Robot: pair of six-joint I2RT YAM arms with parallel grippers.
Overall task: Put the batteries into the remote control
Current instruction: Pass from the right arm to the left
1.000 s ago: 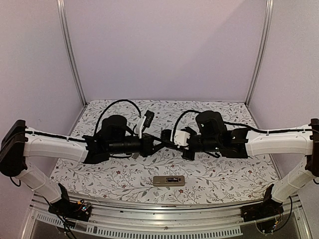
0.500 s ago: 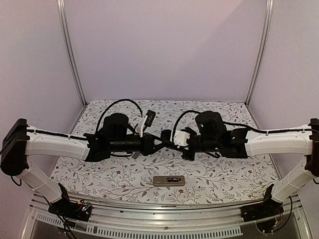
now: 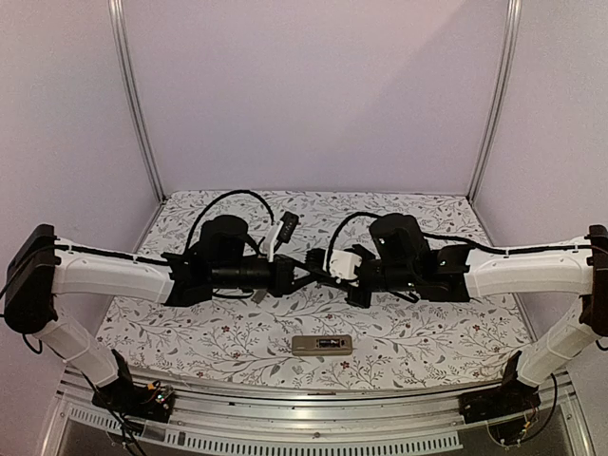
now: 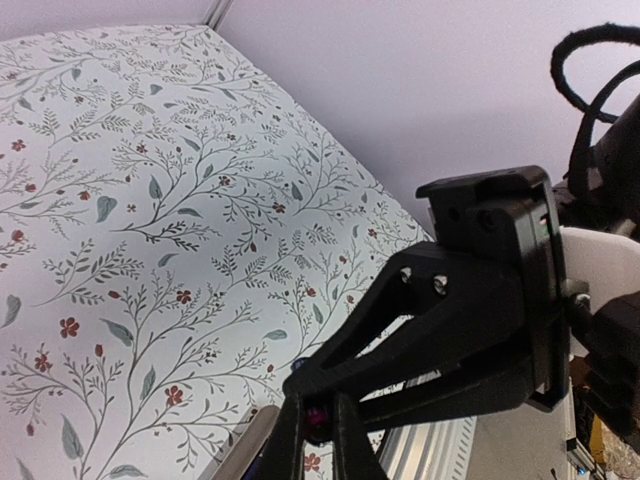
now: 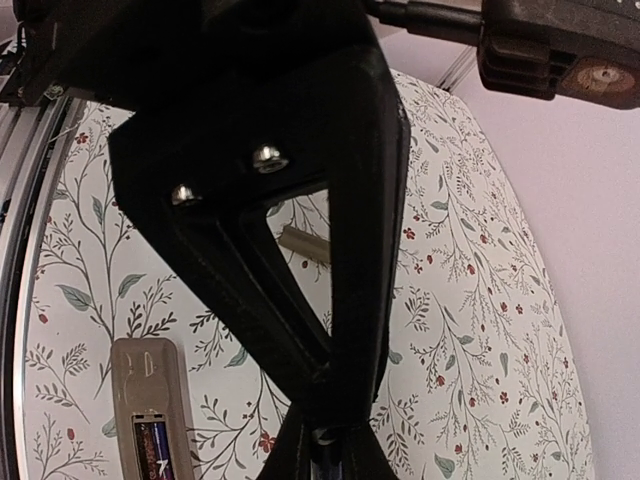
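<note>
The remote control [image 3: 321, 345] lies tan back up near the table's front edge. One battery [image 5: 150, 448] sits in its dark recess, and its tan body also shows in the right wrist view [image 5: 148, 375]. My two grippers meet tip to tip in mid-air above the table's middle. My left gripper [image 4: 318, 428] is shut on a small dark battery [image 4: 318, 415] with a magenta end. My right gripper [image 5: 325, 455] is closed on a thin dark cell [image 5: 322, 462] at the same spot. In the top view, left gripper [image 3: 302, 272] and right gripper [image 3: 319, 265] touch.
The small separate tan cover panel [image 5: 305, 243] lies on the floral cloth under the left arm, also in the top view [image 3: 258, 296]. A tan edge, probably the remote [image 4: 235, 445], shows beside my left fingers. The metal front rail [image 3: 285, 399] runs along the near edge.
Both arms have hardly moved, so the fingertips are no closer together. The remote has not moved.
</note>
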